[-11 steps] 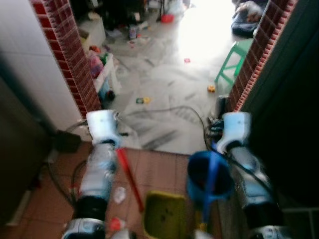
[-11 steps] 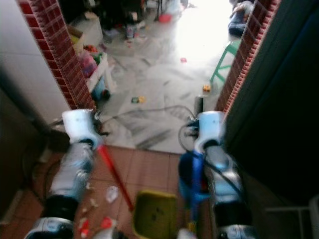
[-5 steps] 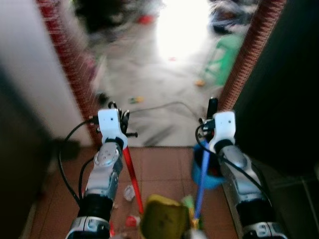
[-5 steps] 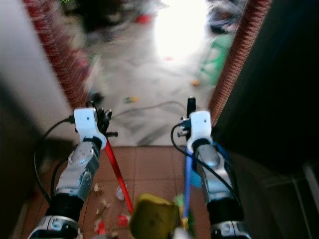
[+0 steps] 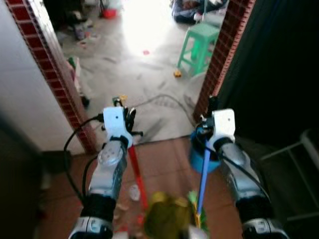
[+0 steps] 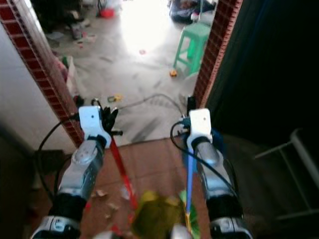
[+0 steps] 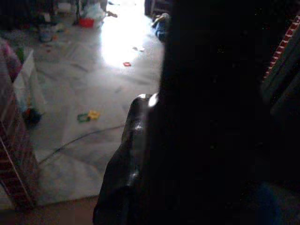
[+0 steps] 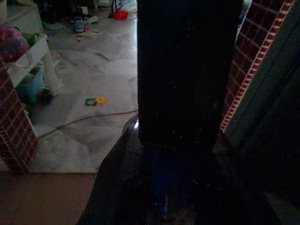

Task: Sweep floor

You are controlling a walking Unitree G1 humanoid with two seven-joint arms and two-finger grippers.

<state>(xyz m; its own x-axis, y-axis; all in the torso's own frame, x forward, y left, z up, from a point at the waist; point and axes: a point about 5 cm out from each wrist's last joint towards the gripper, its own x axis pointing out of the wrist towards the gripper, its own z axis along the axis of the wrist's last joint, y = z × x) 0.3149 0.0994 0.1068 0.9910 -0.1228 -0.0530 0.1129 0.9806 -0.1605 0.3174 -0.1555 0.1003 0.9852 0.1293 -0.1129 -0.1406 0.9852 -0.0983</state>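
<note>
Left gripper (image 5: pixel 127 117): fingers are closed around the top of a red handle (image 5: pixel 136 174), which slopes down and inward toward the tiled floor. Right gripper (image 5: pixel 212 107): fingers appear to be wrapped around a blue handle (image 5: pixel 203 174), though the grip itself is hidden behind the white wrist housing, so it cannot be told for certain. The blue handle runs down to a blurred yellow-green head (image 5: pixel 167 219) low between the 2 arms, probably a dustpan or broom head; the blur prevents telling which. A blue bucket (image 5: pixel 199 157) is seen just beside the right forearm, on the terracotta tiles (image 5: pixel 164 162).

Scraps of litter (image 6: pixel 107 199) are scattered on the tiles near the left arm. Both arms are held forward at a doorway framed by 2 red brick posts (image 5: pixel 47 74). Beyond the threshold a grey marble floor (image 5: pixel 124 64) is seen, with a cable (image 5: pixel 164 97) lying across it, small toys (image 6: pixel 114 98) near the left post, and a green stool (image 5: pixel 199 45) by the right post. Glare washes out the far floor.
</note>
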